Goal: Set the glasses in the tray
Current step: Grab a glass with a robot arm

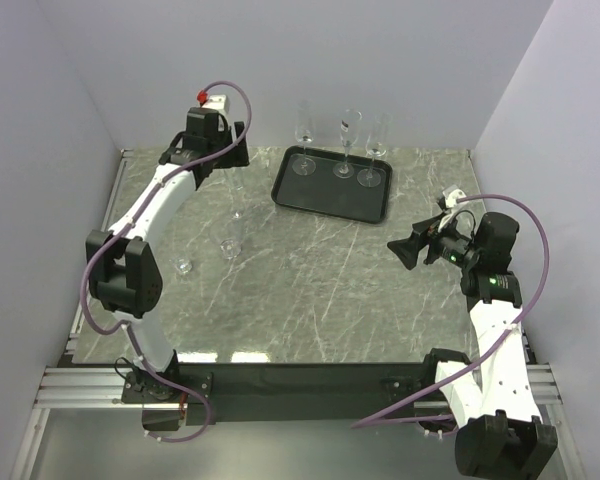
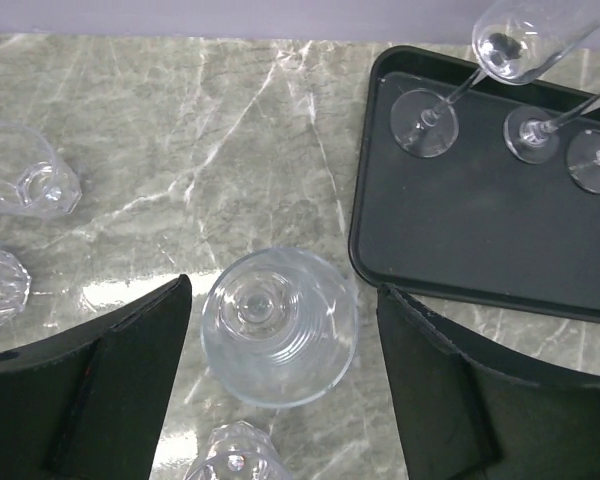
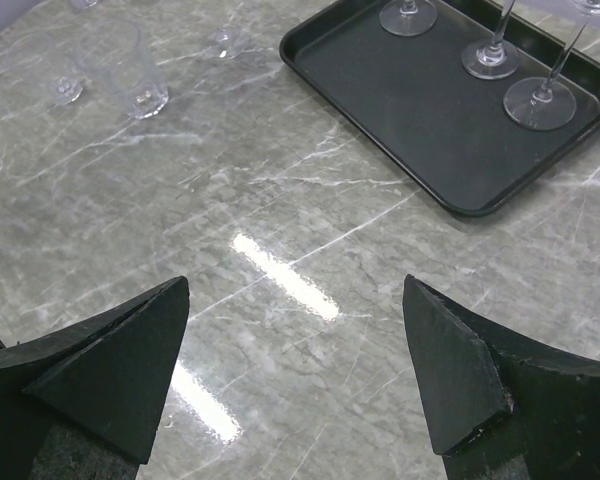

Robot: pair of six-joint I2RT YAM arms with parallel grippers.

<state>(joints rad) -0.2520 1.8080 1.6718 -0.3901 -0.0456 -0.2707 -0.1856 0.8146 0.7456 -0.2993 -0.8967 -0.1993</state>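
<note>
The left end effector [image 2: 282, 288] is hanging spread, a glass [image 2: 280, 325] sitting between its fingers [image 2: 100, 390] on the counter [image 2: 180, 150], just beside the tray [image 2: 480, 230]. It needs closing gently, centred on the bowl. The glass is standing upright, long axis vertical, seemingly mouth up. Three flutes [image 2: 425, 122] are occupying the tray's far side.

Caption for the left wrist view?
Open left gripper frames a flute beside the tray holding three stemmed glasses.
</note>
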